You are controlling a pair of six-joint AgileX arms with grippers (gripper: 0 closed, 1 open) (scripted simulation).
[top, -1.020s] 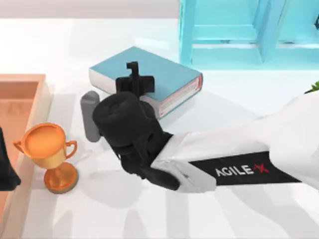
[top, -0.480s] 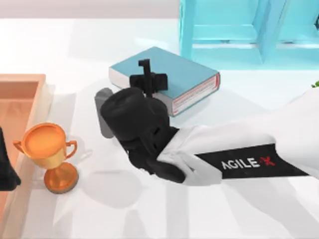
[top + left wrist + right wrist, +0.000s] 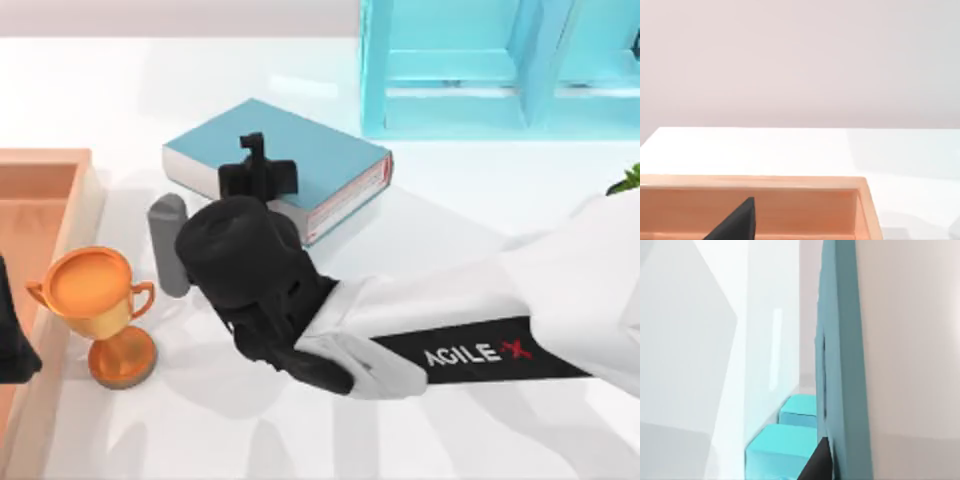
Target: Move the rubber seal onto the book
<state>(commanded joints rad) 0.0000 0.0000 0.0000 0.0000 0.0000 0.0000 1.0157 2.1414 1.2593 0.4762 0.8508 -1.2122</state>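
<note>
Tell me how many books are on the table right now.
1: the book is held in the right gripper, left of and nearer than the blue shelf unit. The arm could hide something smaller.

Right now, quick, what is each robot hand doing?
Left gripper: parked at the table's left edge, cannot tell.
Right gripper: holding the book and moving it.
</note>
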